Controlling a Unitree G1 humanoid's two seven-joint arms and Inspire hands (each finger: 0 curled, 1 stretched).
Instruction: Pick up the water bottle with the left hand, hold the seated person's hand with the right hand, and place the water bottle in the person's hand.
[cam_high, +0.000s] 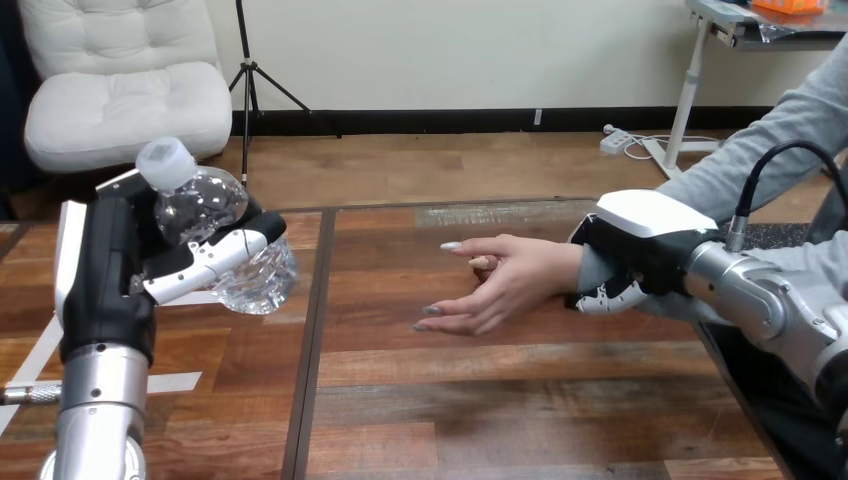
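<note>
My left hand (120, 270) is at the left, raised above the table, with its fingers curled round a clear plastic water bottle (205, 215). The bottle has a white cap and tilts, cap up and to the left. At the right my right hand (635, 250) is wrapped round the person's wrist, its fingers curled under it. The person's hand (500, 285) reaches in from the right, open, palm turned toward the left, fingers pointing left, just above the table. The bottle is well apart from the person's hand.
The wooden table (480, 400) spreads across the view. White tape strips (180, 380) lie on it at the left. A dark seam (310, 340) runs down the tabletop between my left hand and the person's hand.
</note>
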